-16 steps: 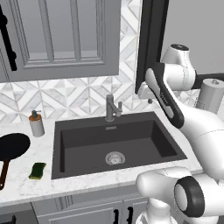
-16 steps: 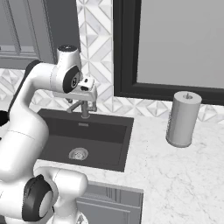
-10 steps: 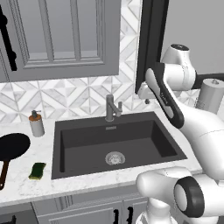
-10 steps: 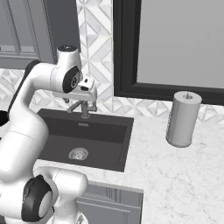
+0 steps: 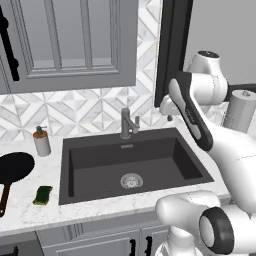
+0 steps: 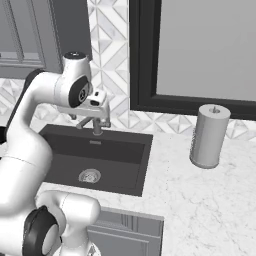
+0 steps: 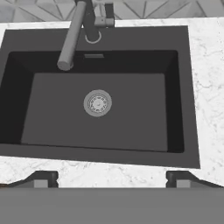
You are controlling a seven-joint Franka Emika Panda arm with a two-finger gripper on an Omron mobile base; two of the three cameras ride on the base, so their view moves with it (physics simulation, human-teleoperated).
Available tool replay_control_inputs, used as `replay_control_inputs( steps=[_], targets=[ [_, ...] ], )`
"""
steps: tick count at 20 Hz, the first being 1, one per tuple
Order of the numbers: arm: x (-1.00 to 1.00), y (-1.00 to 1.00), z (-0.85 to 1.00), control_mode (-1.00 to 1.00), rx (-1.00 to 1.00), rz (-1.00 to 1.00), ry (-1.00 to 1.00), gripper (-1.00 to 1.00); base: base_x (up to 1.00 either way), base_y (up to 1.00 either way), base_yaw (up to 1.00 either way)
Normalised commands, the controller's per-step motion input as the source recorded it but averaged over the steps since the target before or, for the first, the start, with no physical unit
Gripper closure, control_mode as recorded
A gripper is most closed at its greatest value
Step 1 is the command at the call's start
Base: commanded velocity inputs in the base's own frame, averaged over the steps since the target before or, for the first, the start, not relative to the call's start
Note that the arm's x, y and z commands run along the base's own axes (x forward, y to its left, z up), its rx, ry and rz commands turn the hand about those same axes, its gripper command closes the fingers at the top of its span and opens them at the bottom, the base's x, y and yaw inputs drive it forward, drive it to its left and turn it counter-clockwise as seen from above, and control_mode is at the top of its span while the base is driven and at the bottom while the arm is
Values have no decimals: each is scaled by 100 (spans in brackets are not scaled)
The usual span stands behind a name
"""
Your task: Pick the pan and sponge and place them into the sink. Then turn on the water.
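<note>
The black pan (image 5: 15, 167) lies on the counter at the far left, its brown handle (image 5: 4, 198) pointing toward the front edge. Just right of the handle lies the small sponge (image 5: 43, 195), dark green face up, between the pan and the sink (image 5: 100, 165). The dark grey sink (image 7: 131, 113) holds nothing; its silver drain (image 7: 97, 103) shows in the middle. The faucet (image 7: 72, 37) reaches over the back of the basin and no water runs from it. My gripper (image 7: 111, 180) hangs high above the sink, looking straight down into it, open, with nothing between its fingers.
A soap bottle (image 5: 42, 141) stands behind the pan by the wall. A grey paper towel roll (image 6: 210, 136) stands on the counter right of the sink. Wall cabinets hang above the counter on the left, and a dark-framed window (image 6: 195, 55) is behind.
</note>
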Motion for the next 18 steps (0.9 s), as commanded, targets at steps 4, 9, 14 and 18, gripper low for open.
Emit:
replay_control_inputs(
  steps=[4,9,14,18],
  targets=[
    [-98,0,-10,-100,0,-7,0,-100,0,0,0],
    [-96,0,-4,-100,-1,-10,0,-100,0,0,0],
    [-32,4,0,-100,0,-1,5,-100,0,0,0],
    [-18,0,0,-100,0,0,7,-100,0,0,0]
  ],
)
